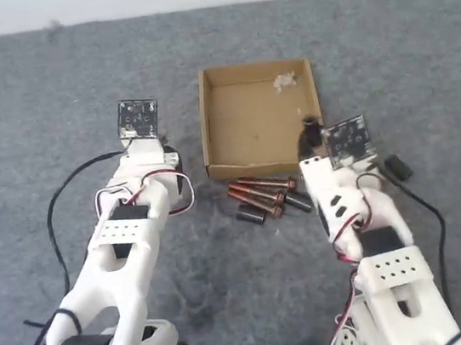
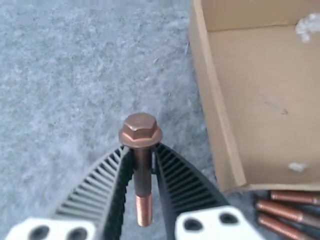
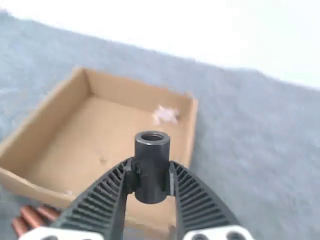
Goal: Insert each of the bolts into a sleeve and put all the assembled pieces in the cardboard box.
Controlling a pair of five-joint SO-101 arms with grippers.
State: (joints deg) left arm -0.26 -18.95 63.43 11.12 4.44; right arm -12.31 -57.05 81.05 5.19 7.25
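**A:** Where are the parts?

**B:** The bolt (image 2: 142, 167) is clamped by its shank in the left pincer (image 2: 141, 149). Its head points outward and its threaded tip points back toward the wrist, over the grey surface (image 2: 75, 75) just beside the cardboard box (image 2: 215, 100). The right pincer (image 3: 151, 163) grips the sleeve (image 3: 151, 170), bore facing away from its wrist, above the box's near edge.

**A:** How should they be mated?

**B:** I'd turn a wrist so the threaded tip faces the bore. Then put both axes on one line and close slowly, with neither grip slackening.

**A:** And the arms?

**B:** Both are stretched forward in the high view, one wrist at each near corner of the box. They are well apart, with loose bolts (image 1: 259, 192) and spare sleeves (image 1: 251, 215) lying between them.
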